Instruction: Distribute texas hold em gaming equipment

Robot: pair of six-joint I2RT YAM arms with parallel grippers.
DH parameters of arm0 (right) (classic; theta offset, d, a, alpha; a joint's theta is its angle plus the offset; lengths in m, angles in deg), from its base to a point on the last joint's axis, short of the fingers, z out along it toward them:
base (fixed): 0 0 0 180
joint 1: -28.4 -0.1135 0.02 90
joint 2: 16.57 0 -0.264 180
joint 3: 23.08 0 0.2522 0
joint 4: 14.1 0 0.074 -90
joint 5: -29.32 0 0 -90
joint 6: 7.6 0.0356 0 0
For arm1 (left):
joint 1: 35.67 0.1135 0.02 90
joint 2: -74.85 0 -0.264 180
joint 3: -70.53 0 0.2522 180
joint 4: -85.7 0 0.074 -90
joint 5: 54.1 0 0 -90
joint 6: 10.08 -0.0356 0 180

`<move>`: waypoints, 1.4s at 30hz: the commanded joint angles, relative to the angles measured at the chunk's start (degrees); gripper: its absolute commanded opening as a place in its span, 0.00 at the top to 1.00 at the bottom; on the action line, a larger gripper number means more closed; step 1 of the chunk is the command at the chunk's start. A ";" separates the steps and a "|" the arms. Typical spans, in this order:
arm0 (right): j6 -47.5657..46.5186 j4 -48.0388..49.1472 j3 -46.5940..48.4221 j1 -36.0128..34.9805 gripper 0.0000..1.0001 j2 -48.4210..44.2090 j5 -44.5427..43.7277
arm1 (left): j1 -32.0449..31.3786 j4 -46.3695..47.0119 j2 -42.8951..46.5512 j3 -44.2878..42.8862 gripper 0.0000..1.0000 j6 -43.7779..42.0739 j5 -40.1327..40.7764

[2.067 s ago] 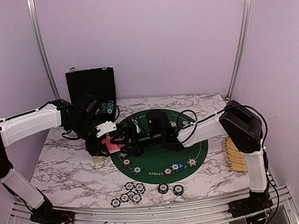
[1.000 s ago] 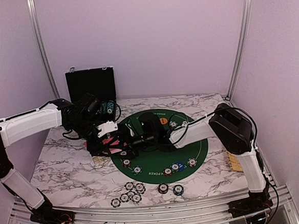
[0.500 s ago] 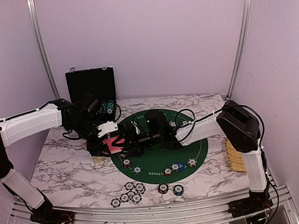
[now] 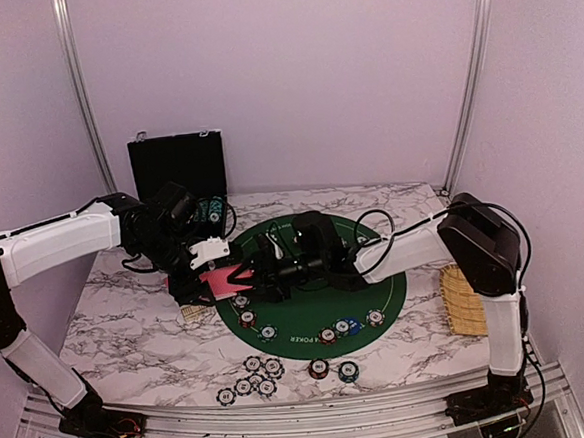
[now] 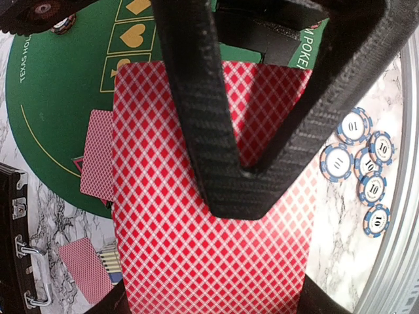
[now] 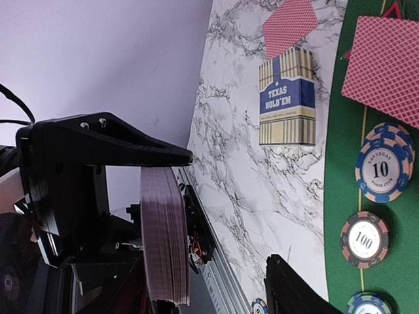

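Texas hold em gaming equipment is scattered over the marble table (image 4: 129, 331), and from where I stand the job looks only partly done. The biggest thing on the table is the round green poker mat (image 4: 304, 315). Behind it the black hinged case (image 4: 178, 165) stands open by the back wall, and a woven yellow tray (image 4: 465, 305) sits at the right edge.

Both arms meet over the mat's left rim. The left end effector (image 5: 239, 190) is clamped tight on the deck of red-backed playing cards (image 5: 196, 261), holding it flat above the mat's edge. The right end effector (image 4: 248, 276) is stretched across the mat to the deck. Its jaws are apart, with the edge of the deck between them. My guess is that it is lined up to draw the top card.

A striped card box (image 6: 286, 98) lies on the marble just beside the mat. One loose card (image 6: 386, 65) lies face down on the mat, and another loose card (image 6: 288, 19) lies on the marble beyond the box.

- **Front edge:** a cluster of blue-and-white chips (image 4: 253, 375), with a pair of chips (image 4: 333, 369) near it.
- **Mat, near side:** a row of chips (image 4: 350, 326).
- **Mat, left side:** three chips (image 4: 247, 319).

I'd say the chips are largely shared out. The dealing has barely begun, since the deck is thick and most cards are undealt. I cannot pick out the marker buttons for sure.
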 commanded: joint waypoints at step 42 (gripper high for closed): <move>-17.73 -25.27 9.18 22.66 1.00 -5.52 -1.74 | -0.09 -1.94 0.33 -0.33 0.93 -1.60 1.79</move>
